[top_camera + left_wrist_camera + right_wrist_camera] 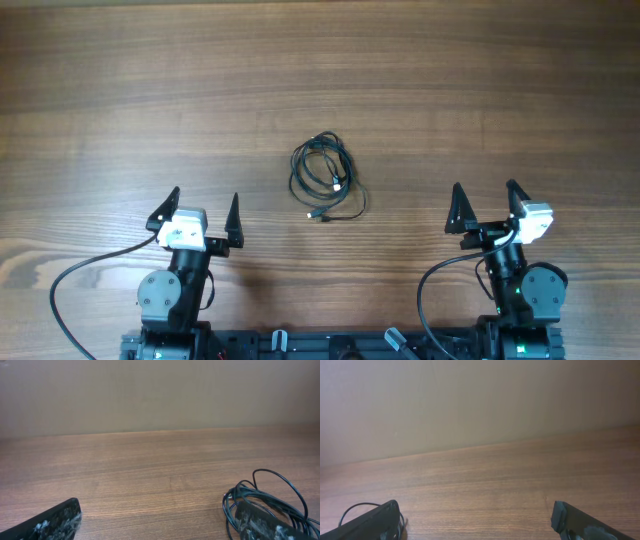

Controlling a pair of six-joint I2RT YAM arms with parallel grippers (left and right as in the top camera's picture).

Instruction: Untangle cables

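The wooden worktop fills the overhead view. Both arms sit folded back at its near edge, the left arm and the right arm well apart, each wrist pointing out across the wood. The left pincer is released, its two dark fingers spread wide and grasping nothing. The right pincer is likewise spread and bare.

The cables lie in one small tangled coil of thin black loops on the worktop, between the two pincers and a little farther out, touching neither. One strand trails toward the near edge and ends in a small silvery plug tip. The left wrist view shows the coil low on its right side, the right wrist view a loop at its lower left.
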